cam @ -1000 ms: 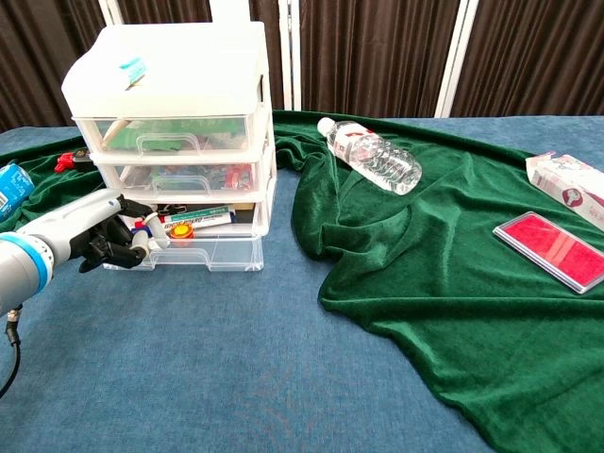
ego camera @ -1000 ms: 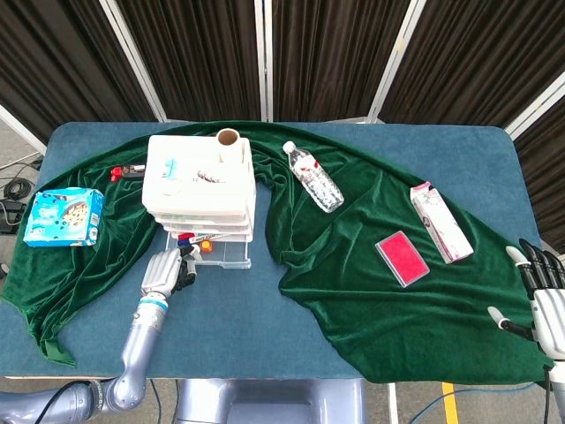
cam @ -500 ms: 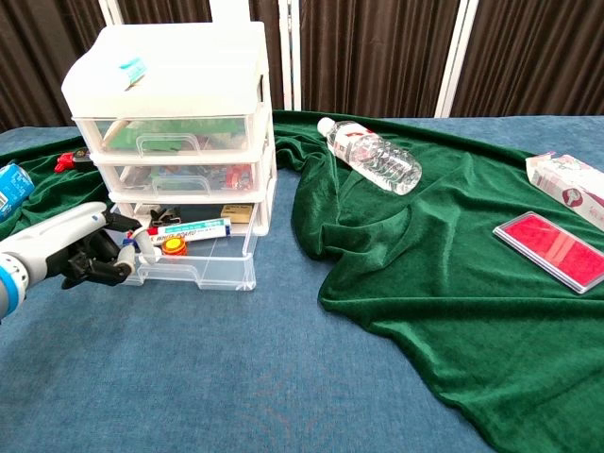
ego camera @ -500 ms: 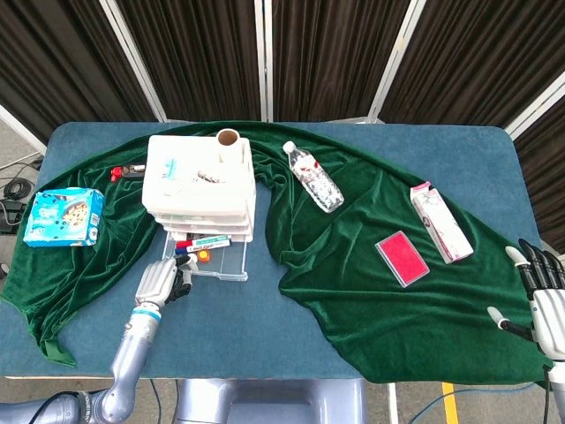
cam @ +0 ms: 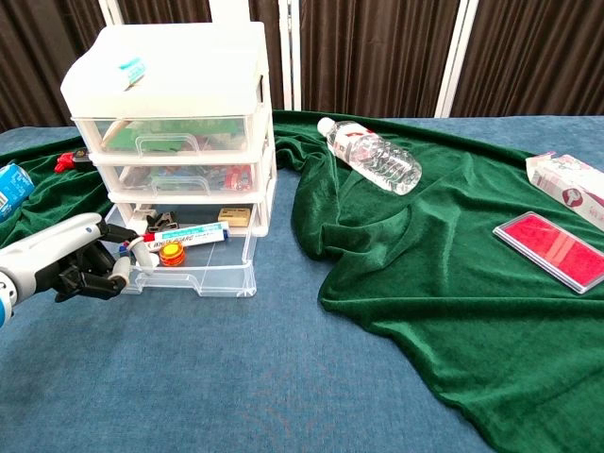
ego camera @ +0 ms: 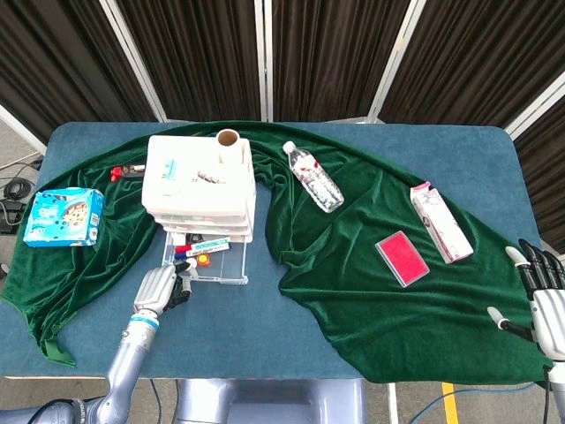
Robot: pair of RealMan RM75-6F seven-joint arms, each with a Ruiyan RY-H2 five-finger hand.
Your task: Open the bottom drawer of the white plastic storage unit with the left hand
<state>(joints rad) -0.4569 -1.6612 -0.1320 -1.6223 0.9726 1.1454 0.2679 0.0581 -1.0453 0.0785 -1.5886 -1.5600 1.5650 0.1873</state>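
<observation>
The white plastic storage unit stands at the back left on the green cloth. Its bottom drawer is pulled well out toward the table's front, showing a marker, a red-and-yellow item and small clips inside. My left hand is at the drawer's front left corner, with its fingers curled around the front edge. My right hand hovers far off at the table's right front edge, fingers spread and holding nothing.
A water bottle lies on the green cloth. To the right are a pink carton and a red case. A blue cookie box sits far left. A cardboard roll stands on top of the unit.
My left hand has drawn back toward the table's front, pulling the bottom drawer further out of the unit. The right hand has not moved.
</observation>
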